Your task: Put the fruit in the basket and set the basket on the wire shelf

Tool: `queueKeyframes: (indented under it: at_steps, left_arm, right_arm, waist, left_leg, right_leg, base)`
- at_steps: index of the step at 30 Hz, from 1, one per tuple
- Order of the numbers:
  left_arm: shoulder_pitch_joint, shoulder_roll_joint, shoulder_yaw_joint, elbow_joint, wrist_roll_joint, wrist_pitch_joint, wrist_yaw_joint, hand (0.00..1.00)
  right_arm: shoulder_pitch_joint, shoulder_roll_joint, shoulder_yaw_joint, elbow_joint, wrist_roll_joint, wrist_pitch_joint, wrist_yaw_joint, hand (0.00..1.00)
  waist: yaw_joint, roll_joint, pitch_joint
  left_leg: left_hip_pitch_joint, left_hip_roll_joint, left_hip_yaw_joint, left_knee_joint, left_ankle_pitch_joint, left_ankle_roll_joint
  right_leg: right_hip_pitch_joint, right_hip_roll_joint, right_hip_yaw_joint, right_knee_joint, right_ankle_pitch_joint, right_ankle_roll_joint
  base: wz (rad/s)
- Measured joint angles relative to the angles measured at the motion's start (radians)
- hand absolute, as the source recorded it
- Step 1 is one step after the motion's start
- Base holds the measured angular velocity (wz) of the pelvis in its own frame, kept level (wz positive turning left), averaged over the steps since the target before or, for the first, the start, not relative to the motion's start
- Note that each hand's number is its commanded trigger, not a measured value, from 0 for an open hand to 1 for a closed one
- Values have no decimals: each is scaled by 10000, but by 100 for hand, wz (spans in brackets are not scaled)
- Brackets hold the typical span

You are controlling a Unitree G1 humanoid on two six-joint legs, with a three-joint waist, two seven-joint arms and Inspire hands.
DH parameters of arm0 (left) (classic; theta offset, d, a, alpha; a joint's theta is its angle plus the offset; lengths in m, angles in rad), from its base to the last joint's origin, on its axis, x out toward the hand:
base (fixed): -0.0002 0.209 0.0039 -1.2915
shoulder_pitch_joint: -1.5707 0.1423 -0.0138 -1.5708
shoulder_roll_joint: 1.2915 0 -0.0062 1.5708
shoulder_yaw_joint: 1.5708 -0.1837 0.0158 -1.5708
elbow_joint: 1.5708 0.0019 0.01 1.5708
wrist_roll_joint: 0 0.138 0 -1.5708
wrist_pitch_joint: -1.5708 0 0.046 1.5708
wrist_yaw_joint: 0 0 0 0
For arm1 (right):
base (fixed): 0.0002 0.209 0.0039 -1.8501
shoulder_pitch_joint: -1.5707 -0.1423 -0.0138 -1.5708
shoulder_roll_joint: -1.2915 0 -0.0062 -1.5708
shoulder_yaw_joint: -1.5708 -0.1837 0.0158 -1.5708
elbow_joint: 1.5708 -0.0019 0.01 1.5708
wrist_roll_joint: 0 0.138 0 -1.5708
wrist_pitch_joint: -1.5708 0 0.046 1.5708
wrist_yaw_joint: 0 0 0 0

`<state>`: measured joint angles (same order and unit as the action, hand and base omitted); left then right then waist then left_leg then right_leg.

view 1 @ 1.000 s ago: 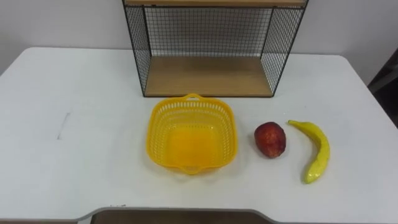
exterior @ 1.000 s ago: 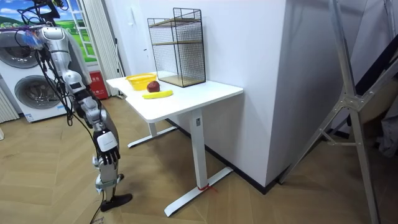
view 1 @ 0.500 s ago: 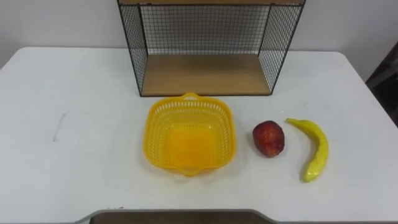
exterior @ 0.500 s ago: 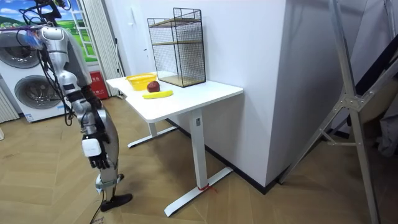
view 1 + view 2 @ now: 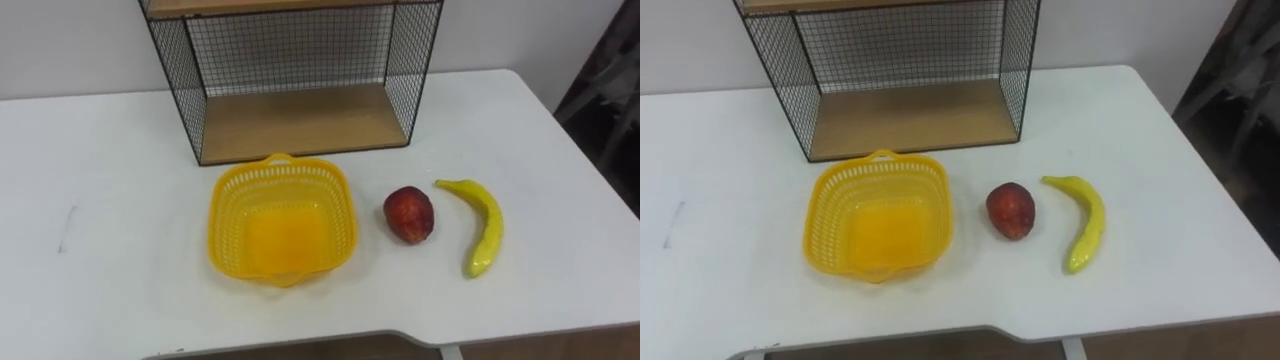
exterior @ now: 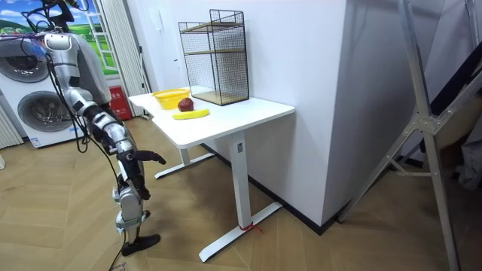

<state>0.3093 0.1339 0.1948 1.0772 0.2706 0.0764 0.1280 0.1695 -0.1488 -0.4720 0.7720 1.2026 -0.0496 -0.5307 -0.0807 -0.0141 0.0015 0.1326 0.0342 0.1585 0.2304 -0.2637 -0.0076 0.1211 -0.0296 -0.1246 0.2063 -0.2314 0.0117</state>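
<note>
2 fruits, apple [image 5: 409, 214] and banana [image 5: 481, 226], wait beside the empty basket [image 5: 222, 215]; the right hand [image 6: 153, 158], fingers loosely straight, has swung up toward the table [image 6: 248, 113], probably beginning its reach.

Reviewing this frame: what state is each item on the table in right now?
basket: upright, empty, on the table.
apple: on the table, outside the basket.
banana: on the table, outside the basket.
wire shelf: upright, basket not yet on it.

Right hand [image 6: 154, 158] raised, stretched forward — toward table [image 6: 248, 114]
</note>
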Motion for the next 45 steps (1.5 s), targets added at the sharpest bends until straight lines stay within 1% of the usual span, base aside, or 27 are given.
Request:
queueKeyframes:
  at_steps: [1,2,4,5,7,8,10,11,13,15,17,18,19,20,22,23,25,26,28,29,31,32,34,35,37,41,45]
  left_arm:
    - [16,1,151,-12,49,-50,2,0]
    - [31,6,190,-18,48,-88,13,0]
    - [107,21,195,-38,46,-216,207,0]
    - [119,23,197,-73,50,-217,203,0]
    - [99,42,173,-163,61,-235,191,0]
    - [95,52,167,-169,61,-283,191,0]
    - [97,82,136,-173,50,-423,201,0]
    - [98,95,118,-173,53,-423,201,0]
    - [100,143,-113,-172,65,-415,212,0]
    - [64,142,-239,-173,67,-415,183,0]
    - [-57,151,-387,-163,73,-415,127,0]
    - [-169,185,-480,-159,68,-421,95,0]
    - [-244,215,-613,-67,70,-426,91,0]
    - [-298,215,-662,31,66,-430,91,0]
    - [-398,208,-958,181,57,-431,83,0]
    - [-414,206,-1013,214,57,-441,77,0]
    - [-413,235,-1175,285,42,-474,59,0]
    - [-425,245,-1243,319,41,-488,55,0]
    - [-438,266,-1433,348,48,-607,3,0]
    - [-432,272,-1464,354,55,-628,-26,0]
    - [-417,334,-1779,418,64,-666,-45,0]
    - [-411,341,-1828,418,64,-671,-59,0]
    - [-428,343,-1886,406,67,-691,-138,0]
    - [-427,342,-1887,407,67,-691,-144,0]
    - [-454,344,-1892,403,69,-693,-148,0]
    - [-471,346,-1893,391,69,-707,-228,0]
    - [-446,346,-1892,389,70,-707,-265,0]
  right_arm:
    - [19,-3,-321,-527,-99,-88,-532,0]
    - [19,-16,-459,-774,-231,-185,-787,0]
    - [-4,-112,-853,-1576,-812,-678,-1825,0]
    - [-3,-114,-973,-1841,-980,-746,-2127,0]
    - [-49,-149,-997,-2905,-2340,-1055,-3159,0]
    - [-89,-159,-988,-3069,-2813,-1113,-3390,0]
    - [-171,-189,-966,-3836,-4838,-1251,-4288,0]
    - [-185,-214,-961,-3994,-5256,-1256,-4487,0]
    - [-222,-255,-750,-4951,-7156,-1259,-5063,0]
    - [-226,-319,-455,-5861,-8221,-1276,-5260,0]
    - [-304,-558,-159,-6470,-9156,-1300,-5276,0]
    - [-332,-730,99,-6763,-9703,-1351,-5228,0]
    - [-333,-846,449,-7114,-9998,-1380,-5081,0]
    - [-334,-858,605,-7296,-10147,-1387,-4936,0]
    - [-332,-857,1309,-7765,-10521,-1406,-4288,0]
    - [-331,-858,1473,-7845,-10536,-1404,-4084,0]
    - [-331,-901,2161,-7976,-10546,-1404,-3225,0]
    - [-332,-912,2302,-7981,-10546,-1403,-3000,0]
    - [-372,-931,2893,-7990,-10545,-1403,-2180,0]
    - [-375,-931,3061,-7990,-10546,-1403,-2002,0]
    - [-373,-936,3801,-7989,-10546,-1403,-1181,0]
    - [-370,-934,3965,-7985,-10557,-1403,-975,0]
    - [-369,-929,4549,-7961,-10955,-1402,-176,0]
    - [-369,-929,4666,-7960,-11032,-1402,35,0]
    - [-369,-927,5016,-7941,-11305,-1402,697,0]
    - [-370,-909,5299,-7935,-11341,-1400,1495,0]
    - [-370,-879,5324,-7921,-11557,-1400,2161,0]
  waist:
    - [8,-28,5]
    - [-27,-43,4]
    - [-38,-127,-29]
    - [-35,-146,-41]
    - [-30,-176,-56]
    - [-27,-176,-56]
    - [33,-173,-56]
    - [41,-172,-55]
    - [92,-125,-51]
    - [115,-68,-42]
    - [212,-33,-35]
    - [348,-40,1]
    - [393,-37,8]
    - [407,-42,7]
    - [603,-46,9]
    - [636,-48,8]
    - [728,-78,12]
    - [776,-79,11]
    - [899,-76,10]
    - [912,-98,25]
    - [910,-69,33]
    - [908,-62,38]
    - [924,-63,34]
    - [943,-64,33]
    - [1130,-60,26]
    - [1161,-90,24]
    - [1204,-48,26]
  left_leg:
    - [-15,0,24,-22,0,0]
    - [-33,-5,25,-21,0,0]
    - [-86,-19,14,-10,0,1]
    - [-104,-20,13,-8,0,1]
    - [-213,-19,8,7,9,15]
    - [-227,-20,7,5,11,19]
    - [-249,-31,6,-14,12,20]
    - [-254,-33,9,-31,12,21]
    - [-317,-37,44,-53,15,26]
    - [-385,-35,48,-87,34,53]
    - [-498,-36,60,-81,43,68]
    - [-520,-34,97,-86,51,76]
    - [-513,-28,109,-88,54,77]
    - [-508,-25,117,-87,54,77]
    - [-480,-15,195,-93,53,77]
    - [-475,-10,216,-92,53,77]
    - [-406,-7,244,-102,53,77]
    - [-398,-7,245,-106,53,77]
    - [-390,0,239,-104,53,77]
    - [-377,4,242,-105,53,77]
    - [-334,16,230,-100,53,77]
    - [-345,17,216,-99,52,76]
    - [-386,18,176,-117,51,75]
    - [-406,21,174,-119,51,75]
    - [-454,21,174,-115,51,76]
    - [-539,5,23,-92,56,83]
    - [-534,10,-19,-87,56,83]
  right_leg:
    - [-21,4,18,-11,-2,4]
    - [-30,1,16,-13,-3,5]
    - [-58,-10,11,-9,-10,20]
    - [-79,-12,11,-2,-9,21]
    - [-228,-3,32,23,13,23]
    - [-245,3,41,13,24,28]
    - [-256,8,99,-14,49,38]
    - [-254,7,96,-22,52,42]
    - [-353,5,153,-2,57,49]
    - [-461,21,178,13,113,47]
    - [-626,17,183,59,144,47]
    - [-722,13,210,169,144,46]
    - [-715,17,221,158,144,46]
    - [-709,18,222,158,144,46]
    - [-716,32,312,156,148,40]
    - [-722,36,334,155,152,36]
    - [-678,35,344,152,161,36]
    - [-672,34,348,157,161,36]
    - [-651,38,349,150,187,30]
    - [-640,39,343,146,194,27]
    - [-543,44,305,114,210,18]
    - [-526,44,294,102,213,18]
    - [-502,57,273,8,249,24]
    - [-495,64,274,-34,271,28]
    - [-513,63,273,-42,285,31]
    - [-514,43,137,-44,292,37]
    - [-512,40,86,-42,292,37]
  base:
    - [-5]
    - [0]
    - [0]
    - [0]
    - [0]
    - [-3]
    - [-4]
    - [0]
    - [-7]
    - [-8]
    - [-5]
    - [-6]
    - [-6]
    - [0]
    - [-9]
    - [-11]
    - [-4]
    - [0]
    - [0]
    - [0]
    - [2]
    - [6]
    - [5]
    - [0]
    - [0]
    - [10]
    - [2]
